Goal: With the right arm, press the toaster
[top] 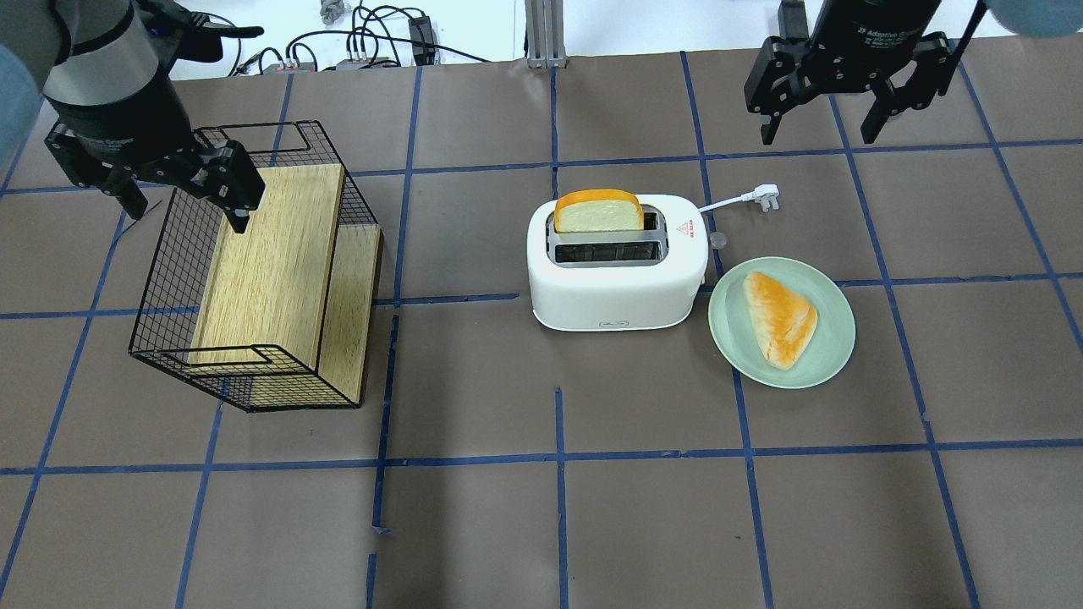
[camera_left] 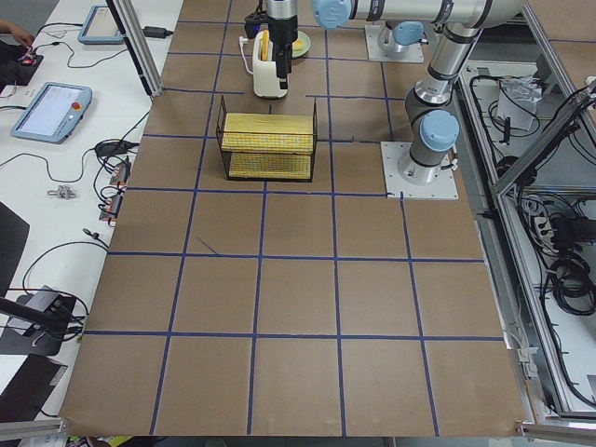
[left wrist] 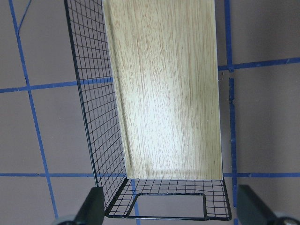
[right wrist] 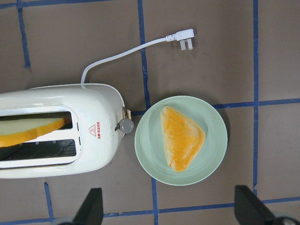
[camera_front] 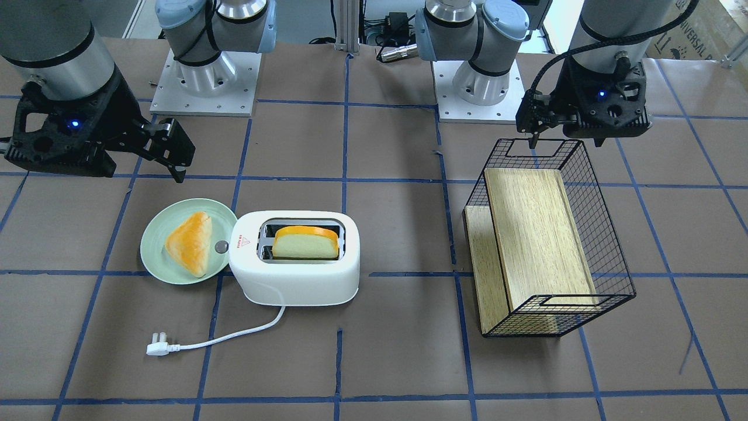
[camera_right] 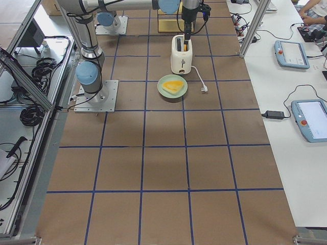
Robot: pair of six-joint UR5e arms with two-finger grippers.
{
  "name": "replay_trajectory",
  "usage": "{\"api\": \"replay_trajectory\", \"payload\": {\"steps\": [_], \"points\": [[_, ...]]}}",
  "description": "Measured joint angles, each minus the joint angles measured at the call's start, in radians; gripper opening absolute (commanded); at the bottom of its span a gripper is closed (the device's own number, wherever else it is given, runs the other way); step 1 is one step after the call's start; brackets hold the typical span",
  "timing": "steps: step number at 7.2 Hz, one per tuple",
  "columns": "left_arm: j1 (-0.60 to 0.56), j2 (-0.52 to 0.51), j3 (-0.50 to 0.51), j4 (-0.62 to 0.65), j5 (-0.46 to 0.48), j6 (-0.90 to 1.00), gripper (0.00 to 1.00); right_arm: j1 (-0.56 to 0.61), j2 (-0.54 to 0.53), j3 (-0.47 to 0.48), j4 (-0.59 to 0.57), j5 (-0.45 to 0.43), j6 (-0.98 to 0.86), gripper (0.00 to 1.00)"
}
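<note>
The green plate lies nearest, at 4 o'clock of the white toaster, which stands mid-worktop with a bread slice in its far slot. Farther, at 1 o'clock, the right pincer hangs spread, well apart. The left pincer is spread above the wire basket.

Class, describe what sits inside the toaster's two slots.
The toaster has a bread slice standing in the slot farther from the robot, its top sticking out. The nearer slot shows only dark wire grille. The slice's lower part is hidden inside.
</note>
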Motion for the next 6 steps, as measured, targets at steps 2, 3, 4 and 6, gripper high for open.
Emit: {"api": "replay_trajectory", "payload": {"steps": [2,3,4,6], "points": [[0.0,0.0,0.0,0.0,0.0,0.0,1.0,0.0,-0.001,0.021,-0.025,0.0,0.0,1.0],[0.0,0.0,0.0,0.0,0.0,0.0,1.0,0.001,-0.001,0.026,-0.035,0.0,0.0,1.0],[0.0,0.0,0.0,0.0,0.0,0.0,1.0,0.001,-0.002,0.027,-0.041,0.0,0.001,1.0],[0.0,0.0,0.0,0.0,0.0,0.0,1.0,0.001,-0.006,0.031,-0.041,-0.001,0.001,1.0]]}}
